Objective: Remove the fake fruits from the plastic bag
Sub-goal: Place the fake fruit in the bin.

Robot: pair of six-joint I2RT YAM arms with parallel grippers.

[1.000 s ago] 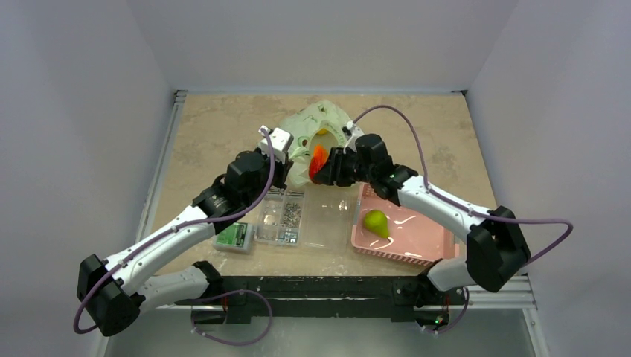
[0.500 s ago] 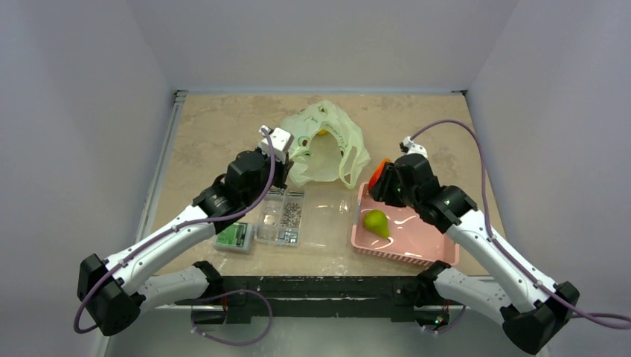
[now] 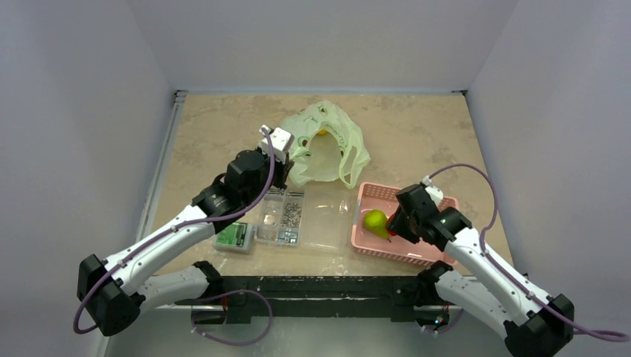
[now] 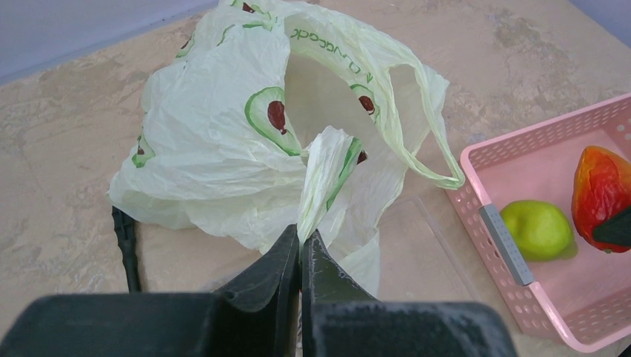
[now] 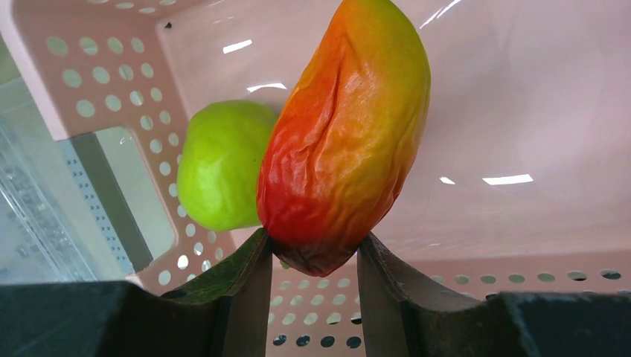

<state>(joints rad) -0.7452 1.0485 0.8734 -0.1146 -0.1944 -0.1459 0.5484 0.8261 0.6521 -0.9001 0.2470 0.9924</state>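
And the right arm has made the trip! A second ago the right gripper (image 5: 312, 256) was up at the mouth of the plastic bag (image 3: 324, 149) with the red-orange fruit (image 5: 342, 134) in its jaws. Now it has swung down to about 4 o'clock of the bag and sits low inside the pink basket (image 3: 417, 253).

The jaws are still clamped on the fruit's lower tip, one finger on each side, with the fruit standing up out of them. It hangs close over the basket floor; whether it touches yet cannot be told.

The green pear (image 5: 219, 167) already lies in the basket, just beside the held fruit at its 9 o'clock in the wrist view. That makes one piece out and a second about to join it, so letting go looks like the next step.

On the other side, the left gripper (image 4: 300, 238) has not budged. Its fingers are pressed together on a raised fold of the bag's rim, holding the mouth open toward 6 o'clock. A small yellow piece (image 3: 322, 133) shows in that opening, so the job seems unfinished. The clear compartmented box (image 3: 298, 216) sits between the two arms, at 6 o'clock of the bag.
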